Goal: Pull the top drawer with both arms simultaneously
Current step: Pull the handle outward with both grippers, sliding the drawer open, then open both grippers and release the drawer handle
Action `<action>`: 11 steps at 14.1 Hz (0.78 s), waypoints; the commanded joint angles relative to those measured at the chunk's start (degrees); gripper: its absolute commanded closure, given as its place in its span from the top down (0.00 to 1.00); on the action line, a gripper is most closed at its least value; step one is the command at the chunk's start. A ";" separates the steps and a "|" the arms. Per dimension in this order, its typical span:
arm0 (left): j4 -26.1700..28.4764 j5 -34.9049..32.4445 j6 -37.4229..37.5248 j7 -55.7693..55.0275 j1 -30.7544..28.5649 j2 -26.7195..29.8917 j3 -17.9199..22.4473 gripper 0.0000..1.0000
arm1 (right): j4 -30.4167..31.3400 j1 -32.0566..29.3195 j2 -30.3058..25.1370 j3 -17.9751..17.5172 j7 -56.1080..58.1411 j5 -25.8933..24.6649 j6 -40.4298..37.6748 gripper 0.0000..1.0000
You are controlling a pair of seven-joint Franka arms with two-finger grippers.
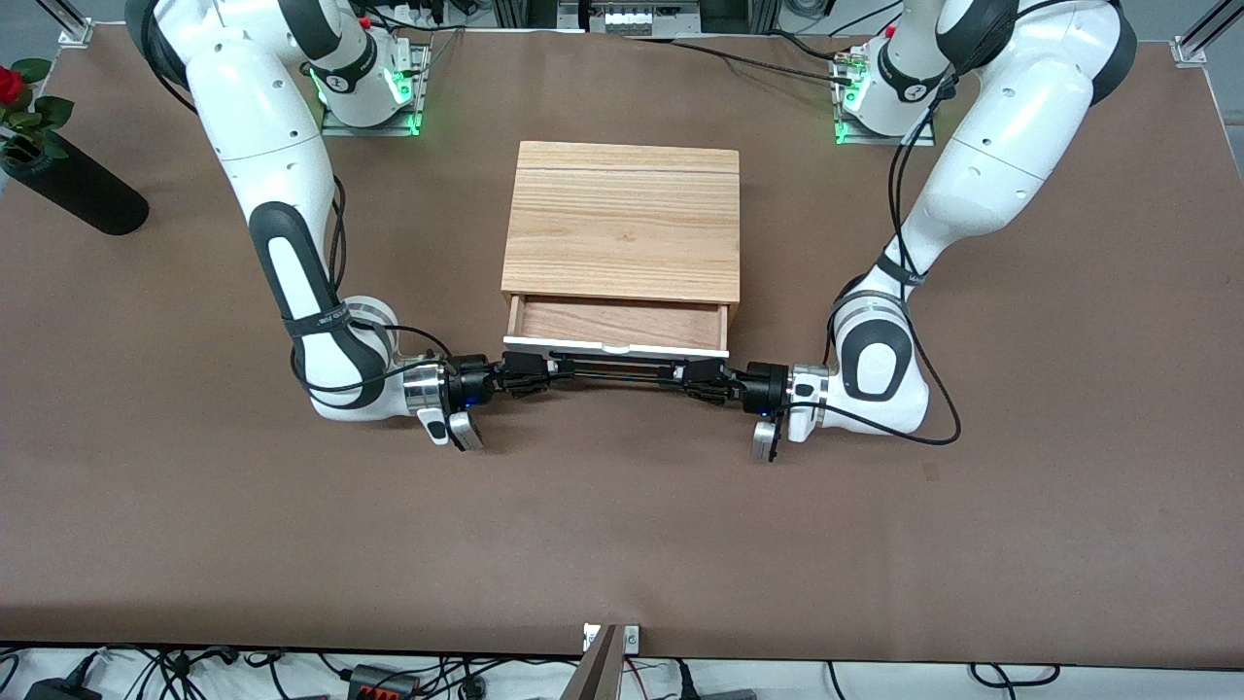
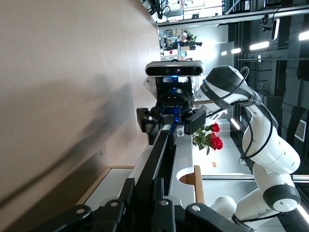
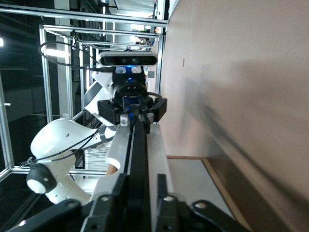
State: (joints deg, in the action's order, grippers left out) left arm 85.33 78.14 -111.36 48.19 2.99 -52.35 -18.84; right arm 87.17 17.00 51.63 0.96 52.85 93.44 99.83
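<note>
No text, label, brand, number or sign can be read anywhere; nothing legible is shown on any surface.

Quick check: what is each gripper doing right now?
Left gripper: shut on the wide black bar handle of the white-fronted top drawer.
Right gripper: around the same handle; partly open; whether it is moving cannot be told.

left arm: elbow high, wrist level | left gripper (image 1: 702, 377): fingers clamped | right arm: mirrored, wrist level | right gripper (image 1: 530, 373): fingers around the bar, pointing inward
</note>
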 commanded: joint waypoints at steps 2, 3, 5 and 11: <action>-3.06 0.79 -2.10 -0.65 0.09 -1.62 -0.05 0.24 | -1.57 -0.56 2.34 0.27 1.91 0.60 2.56 1.00; -3.06 0.79 -2.19 -0.65 0.09 -1.62 -0.05 0.50 | -1.57 -0.74 2.16 0.27 1.56 0.52 2.39 1.00; -3.15 0.79 -2.80 -0.56 0.00 -1.62 -0.05 0.99 | -1.39 -0.74 1.81 0.18 1.38 0.52 2.12 1.00; -7.37 -6.31 -2.81 -0.73 -0.70 -1.36 1.00 1.00 | -1.48 -0.83 -1.09 0.27 1.20 0.52 3.00 1.00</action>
State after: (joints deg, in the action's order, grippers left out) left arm 81.07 75.46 -114.17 47.89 2.60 -52.56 -17.79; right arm 85.24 16.43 52.33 1.49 53.35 93.46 101.83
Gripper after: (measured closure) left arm 0.128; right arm 0.000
